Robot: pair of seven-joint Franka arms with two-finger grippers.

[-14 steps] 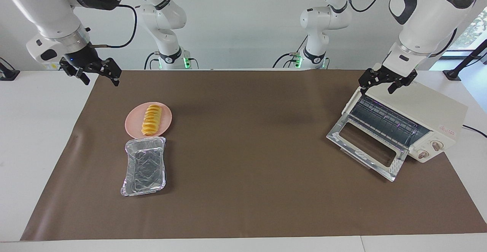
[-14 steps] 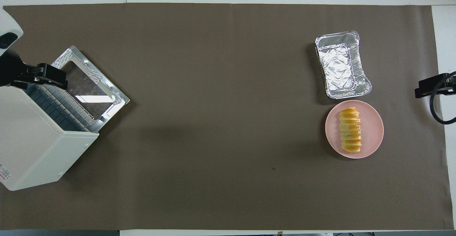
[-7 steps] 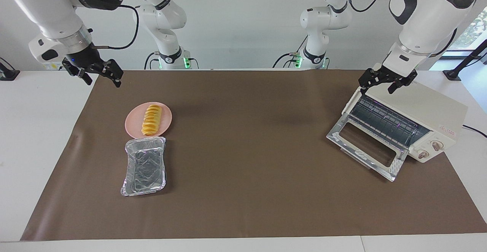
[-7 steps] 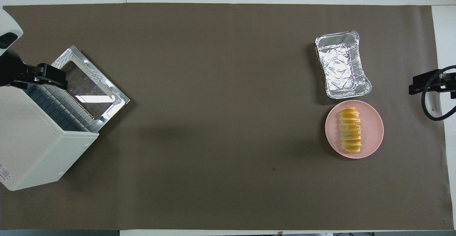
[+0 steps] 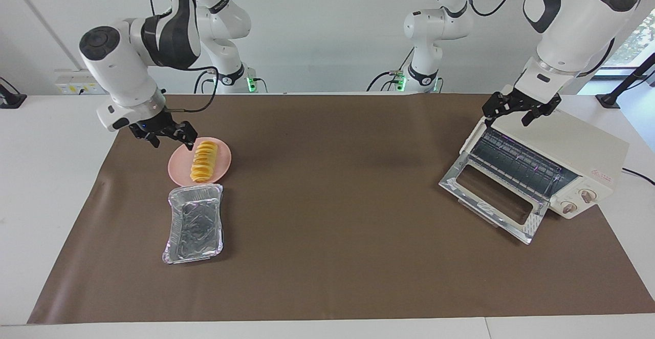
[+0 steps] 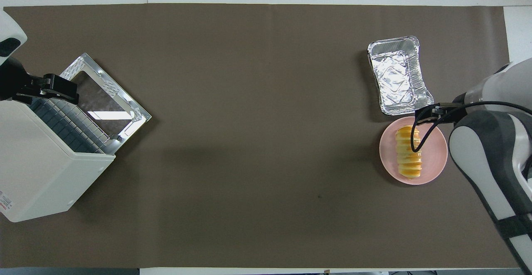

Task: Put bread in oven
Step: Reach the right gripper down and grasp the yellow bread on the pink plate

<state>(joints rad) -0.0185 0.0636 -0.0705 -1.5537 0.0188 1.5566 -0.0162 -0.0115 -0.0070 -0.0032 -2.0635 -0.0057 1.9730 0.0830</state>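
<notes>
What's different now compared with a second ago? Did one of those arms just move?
Yes. The right arm swung in from the table's edge and came down, so its open right claw now hangs at the rim of the pink plate, beside the bread. It holds nothing. The bread, plate, foil tray and open oven have not moved, and the left claw waits over the oven as before.

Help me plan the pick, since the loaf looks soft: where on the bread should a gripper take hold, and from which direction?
Probably from above, jaws closing across the narrow middle of the bread. It lies flat and lengthwise on the pink plate, its long sides free; the foil tray sits off one end. The open right gripper is already beside the plate.
</notes>
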